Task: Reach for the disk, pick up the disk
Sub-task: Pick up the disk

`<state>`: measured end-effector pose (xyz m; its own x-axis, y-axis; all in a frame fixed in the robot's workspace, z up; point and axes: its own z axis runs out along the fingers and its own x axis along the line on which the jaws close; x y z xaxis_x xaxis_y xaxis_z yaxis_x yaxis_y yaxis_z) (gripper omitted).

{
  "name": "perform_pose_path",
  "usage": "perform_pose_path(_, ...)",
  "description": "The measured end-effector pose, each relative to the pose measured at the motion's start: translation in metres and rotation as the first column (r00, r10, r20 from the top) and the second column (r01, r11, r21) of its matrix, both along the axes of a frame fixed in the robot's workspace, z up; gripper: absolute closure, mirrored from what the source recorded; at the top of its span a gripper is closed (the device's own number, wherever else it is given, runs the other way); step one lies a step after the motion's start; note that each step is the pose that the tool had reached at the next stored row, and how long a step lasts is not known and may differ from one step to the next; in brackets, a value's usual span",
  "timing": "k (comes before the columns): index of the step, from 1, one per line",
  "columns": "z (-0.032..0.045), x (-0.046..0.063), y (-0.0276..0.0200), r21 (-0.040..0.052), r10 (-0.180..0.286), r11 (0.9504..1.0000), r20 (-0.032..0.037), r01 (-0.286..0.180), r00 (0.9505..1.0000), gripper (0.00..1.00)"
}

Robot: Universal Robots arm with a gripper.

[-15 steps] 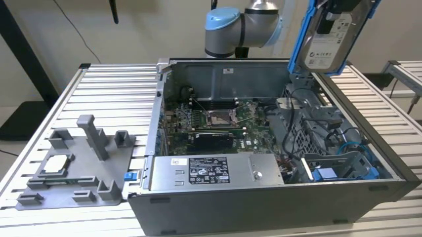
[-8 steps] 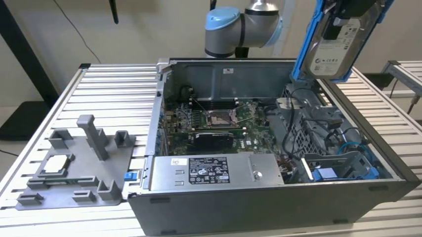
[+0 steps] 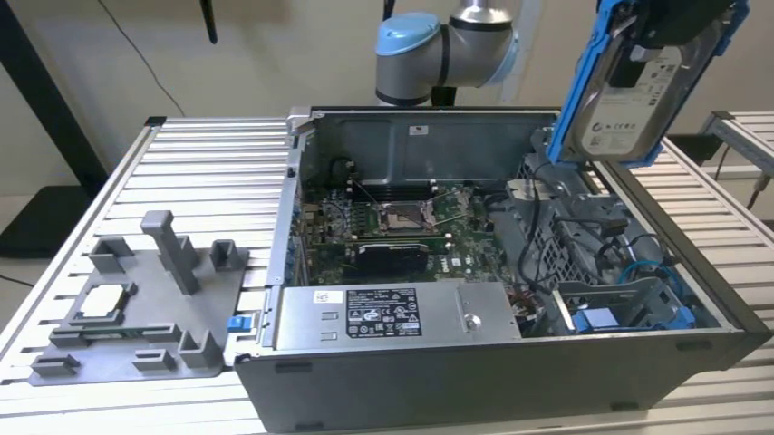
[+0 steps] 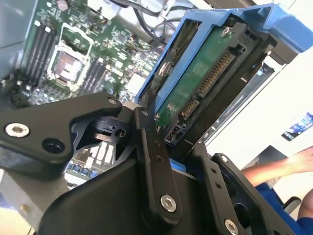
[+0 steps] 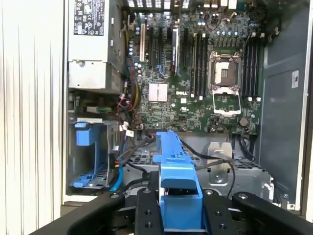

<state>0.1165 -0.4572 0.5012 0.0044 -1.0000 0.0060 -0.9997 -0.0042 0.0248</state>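
Disk (image 3: pixel 623 100): silver-grey drive with white label and blue rails, held upright in the air above the open computer case (image 3: pixel 484 381), over its drive-cage side on the exterior view's right. In the second wrist view its green circuit board and connector end (image 4: pixel 205 83) face the camera.

Gripper (image 5: pixel 180 208): black fingers (image 5: pixel 146 210) closed on either side of the disk's blue rail, gripping it clear of the case.

Case interior: motherboard (image 3: pixel 400 222) lying flat, power supply (image 3: pixel 400 313) along the near wall, blue bracket (image 5: pixel 88 152) in a side bay.

Grey fixture tray (image 3: pixel 133 308): on the slatted table (image 3: pixel 206 163), at the exterior view's left of the case.
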Motion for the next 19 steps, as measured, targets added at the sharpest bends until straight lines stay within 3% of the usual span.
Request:
perform_pose_path(6,0.0,0.0,-0.0232,0.0,0.0,1.0,0.0,0.0,1.0,1.0)
perform_pose_path(19,-0.001,-0.002,-0.0647,0.0001,-0.003,1.0,0.0,0.003,1.0,1.0)
